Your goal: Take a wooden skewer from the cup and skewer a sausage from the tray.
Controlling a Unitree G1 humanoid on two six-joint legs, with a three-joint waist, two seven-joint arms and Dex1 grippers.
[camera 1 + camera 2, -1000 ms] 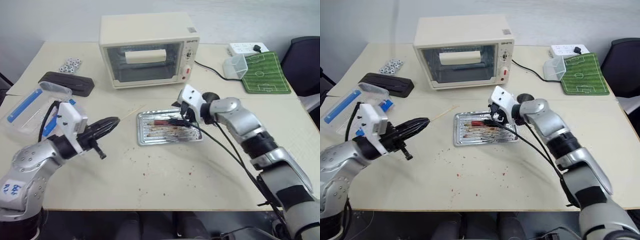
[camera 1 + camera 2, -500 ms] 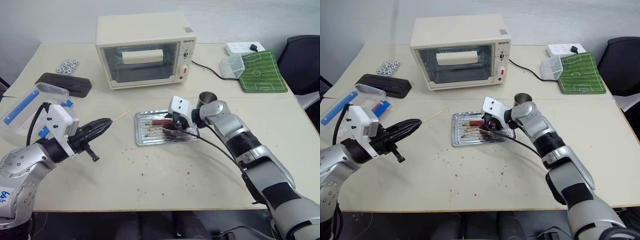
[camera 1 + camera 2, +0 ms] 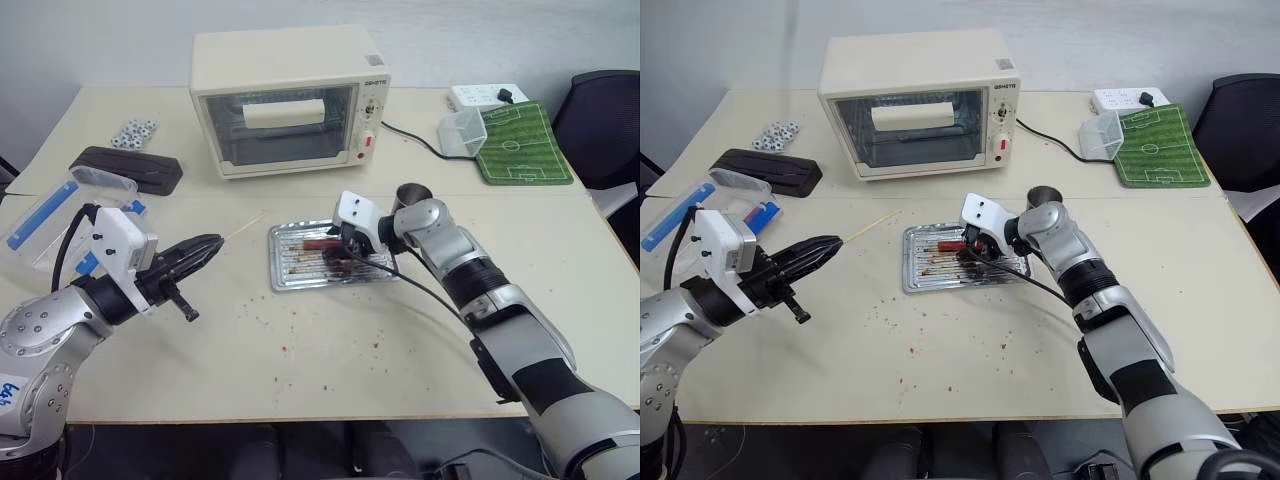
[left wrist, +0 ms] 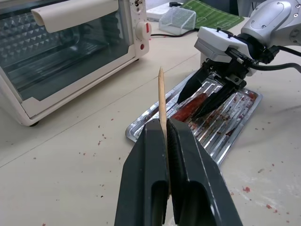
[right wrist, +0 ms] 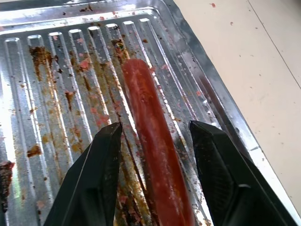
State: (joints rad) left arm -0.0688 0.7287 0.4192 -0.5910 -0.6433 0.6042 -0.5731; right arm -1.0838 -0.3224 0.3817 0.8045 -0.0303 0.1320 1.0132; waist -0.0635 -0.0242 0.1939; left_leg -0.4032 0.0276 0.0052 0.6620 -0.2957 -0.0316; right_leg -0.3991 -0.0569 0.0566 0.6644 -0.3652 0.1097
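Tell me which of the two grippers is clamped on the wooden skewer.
The left gripper: its fingers are shut on the wooden skewer, which points toward the tray. The right gripper instead straddles the sausage with its fingers apart.

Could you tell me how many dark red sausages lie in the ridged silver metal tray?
1: the dark red sausage lies along the ridges of the silver tray, between the right gripper's open fingers.

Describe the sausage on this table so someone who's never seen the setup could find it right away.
Start at the cream toaster oven at the back of the table; just in front of it lies a stained silver tray. The sausage lies in that tray between the right claw's open fingers: a short, smooth, dark red cylinder, unlike the scattered crumbs and brown stains around it.
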